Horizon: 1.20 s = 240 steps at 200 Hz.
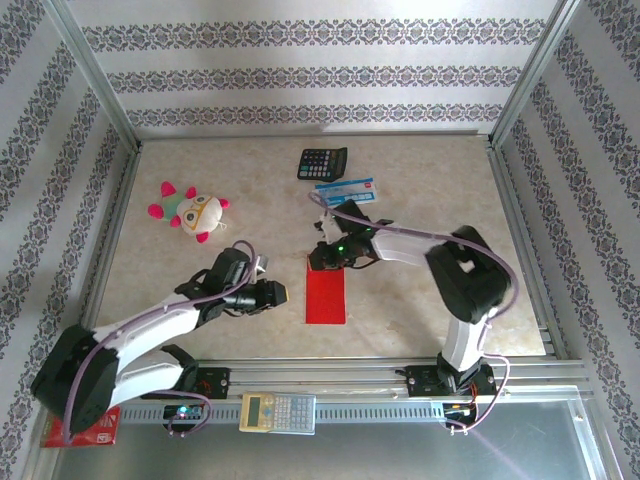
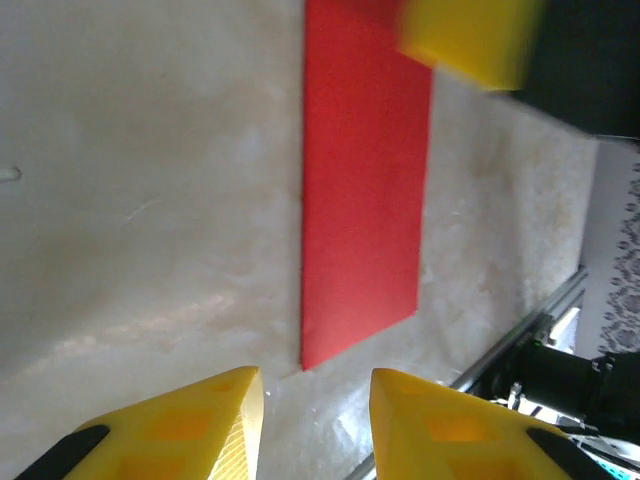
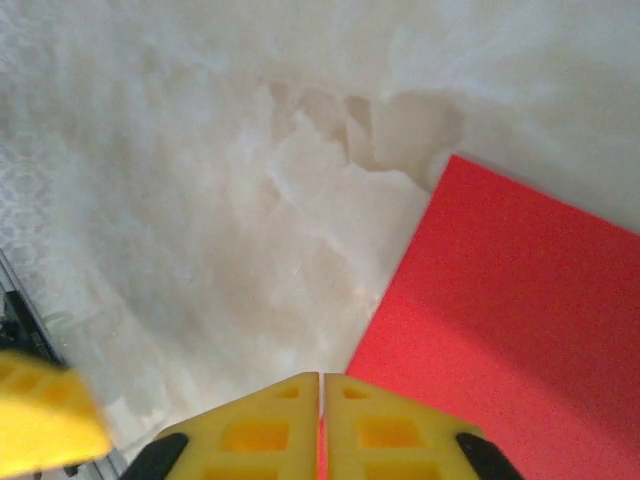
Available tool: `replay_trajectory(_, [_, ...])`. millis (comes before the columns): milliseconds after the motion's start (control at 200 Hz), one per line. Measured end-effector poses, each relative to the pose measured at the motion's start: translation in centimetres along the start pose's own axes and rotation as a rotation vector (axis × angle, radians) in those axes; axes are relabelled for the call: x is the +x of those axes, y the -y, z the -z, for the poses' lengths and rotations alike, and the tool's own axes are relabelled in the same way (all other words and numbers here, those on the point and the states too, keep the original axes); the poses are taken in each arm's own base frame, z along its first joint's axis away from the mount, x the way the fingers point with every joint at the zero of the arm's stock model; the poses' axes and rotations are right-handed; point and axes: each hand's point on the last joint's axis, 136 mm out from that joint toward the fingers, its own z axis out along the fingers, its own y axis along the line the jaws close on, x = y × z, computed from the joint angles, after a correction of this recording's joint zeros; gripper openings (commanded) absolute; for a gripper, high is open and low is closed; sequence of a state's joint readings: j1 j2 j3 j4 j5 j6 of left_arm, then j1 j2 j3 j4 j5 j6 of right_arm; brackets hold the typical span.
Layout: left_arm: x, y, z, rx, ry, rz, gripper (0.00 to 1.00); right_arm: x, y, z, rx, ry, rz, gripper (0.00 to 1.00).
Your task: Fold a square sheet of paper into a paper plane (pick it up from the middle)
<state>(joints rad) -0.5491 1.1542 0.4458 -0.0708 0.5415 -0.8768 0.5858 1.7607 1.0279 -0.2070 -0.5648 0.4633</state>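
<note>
The thin red paper sheet point(image 1: 325, 292), a flat rectangle, is found mid-tabletop point(image 1: 440, 200) toward the near edge; left gripper point(image 1: 283, 293) narrowly parted beside it; right gripper point(image 3: 321, 400) nearly closed over its far end; skewed creasing is judged possible should the sheet slide.

Wallpapered booth sitting in soft, even light

Pale walls point(image 1: 300, 80) of striped wallpaper with grey floral bands are closing in on three sides of a beige marble-patterned tabletop point(image 1: 230, 170), while silver aluminium frame rails point(image 1: 529, 80) are running up the corners and along the near edge. Diffuse light is washing over the back wall and leaving a faint sheen on the tabletop.
</note>
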Motion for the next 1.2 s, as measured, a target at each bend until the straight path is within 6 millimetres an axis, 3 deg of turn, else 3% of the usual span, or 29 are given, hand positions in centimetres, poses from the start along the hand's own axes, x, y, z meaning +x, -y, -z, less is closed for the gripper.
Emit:
replay_trajectory(155, [-1.8,2.2,-2.8,-0.025,-0.046,-0.024,0.32,0.5,1.4,7.9,0.139,0.173,-0.069,0.29])
replay_trajectory(265, [-3.4,3.7,-4.6,-0.027,-0.058,-0.056,0.26,3.9,1.8,9.5,0.219,0.193,-0.099,0.36])
replay_trajectory(355, [-4.2,3.7,-6.1,-0.045,-0.073,-0.072,0.22,7.0,2.3,9.3,0.266,0.166,-0.126,0.48])
replay_trajectory(485, [-4.5,2.7,-7.9,-0.078,-0.104,-0.079,0.17,9.8,3.3,8.9,0.311,0.157,-0.170,0.54])
replay_trajectory(600, [-4.5,2.1,-8.9,-0.093,-0.123,-0.076,0.13,11.4,3.0,7.8,0.303,0.140,-0.185,0.54])
replay_trajectory(974, [-4.2,1.1,-9.8,-0.085,-0.121,-0.081,0.08,13.2,1.1,2.7,0.266,0.078,-0.201,0.52])
replay_trajectory(1199, [-4.2,1.2,-9.8,-0.071,-0.113,-0.084,0.07,13.6,1.1,1.3,0.259,0.072,-0.224,0.52])
